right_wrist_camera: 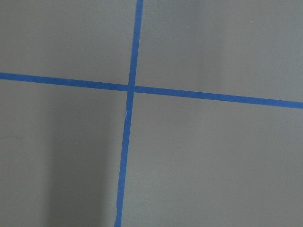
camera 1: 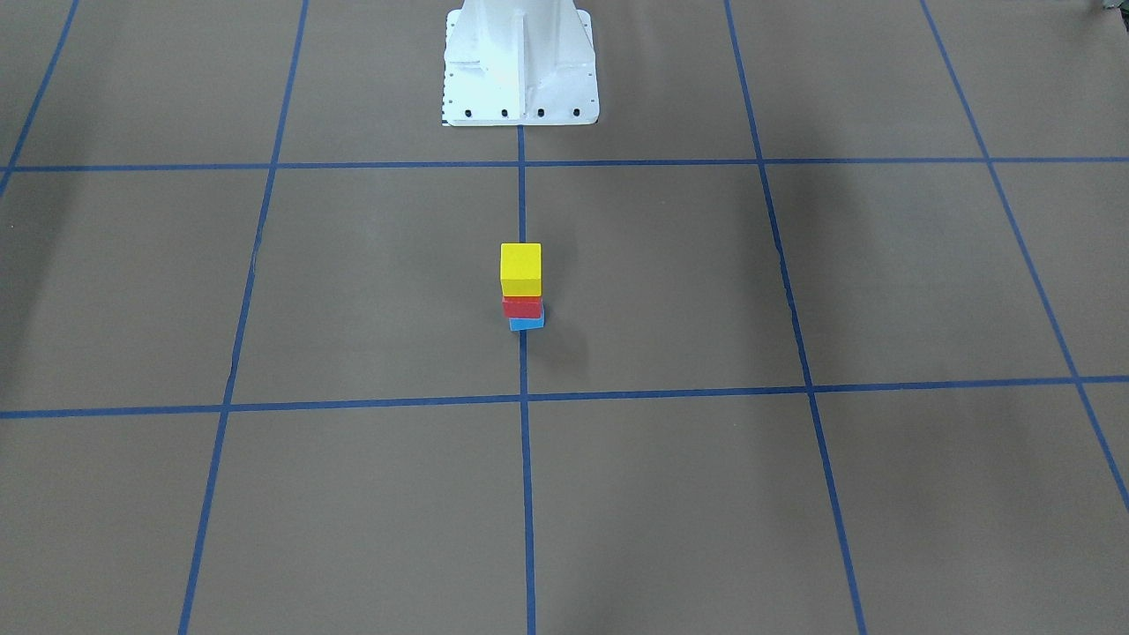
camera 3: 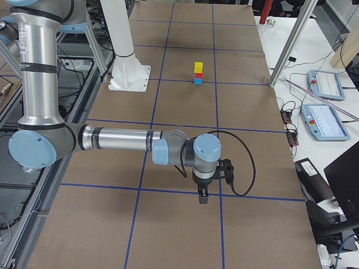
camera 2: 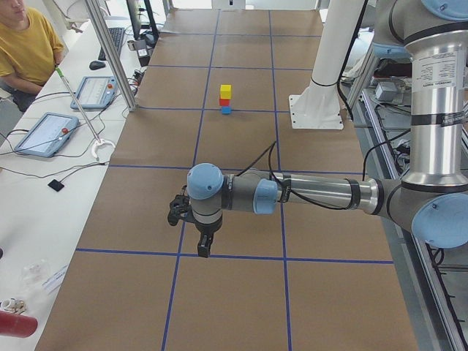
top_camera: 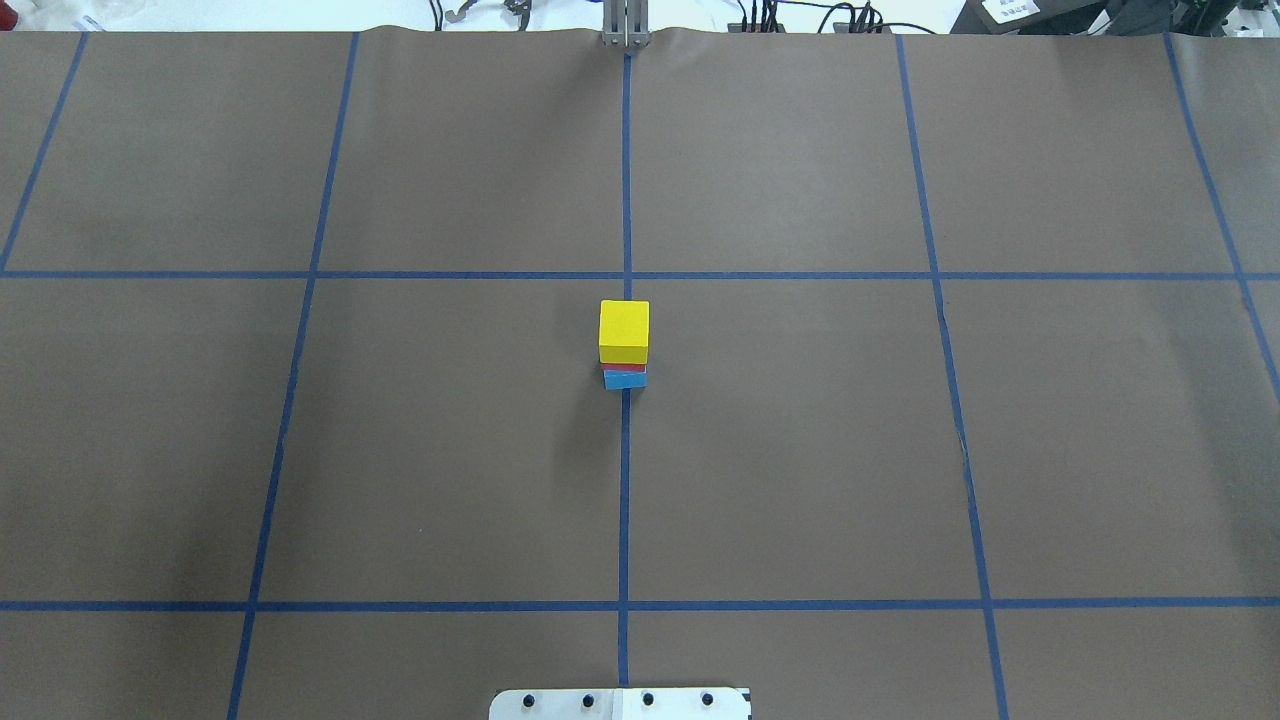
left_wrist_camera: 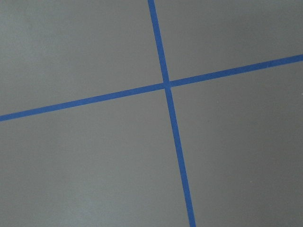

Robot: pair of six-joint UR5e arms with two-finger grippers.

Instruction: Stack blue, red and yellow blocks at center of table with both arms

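Note:
A yellow block (camera 1: 520, 269) sits on a red block (camera 1: 521, 307), which sits on a blue block (camera 1: 527, 324), a three-high stack on the centre tape line. The stack also shows in the overhead view (top_camera: 624, 330). No gripper is near it. My left gripper (camera 2: 202, 248) hangs over the table far from the stack, seen only in the exterior left view. My right gripper (camera 3: 202, 197) hangs likewise at the other end, seen only in the exterior right view. I cannot tell whether either is open or shut. Both wrist views show only brown table and blue tape.
A white post stands behind the stack. A seated operator (camera 2: 22, 44) and tablets (camera 2: 45, 131) are at the side bench. Aluminium posts (camera 2: 110, 51) stand at the table's far edge. Blue tape grids the brown table (top_camera: 800, 450).

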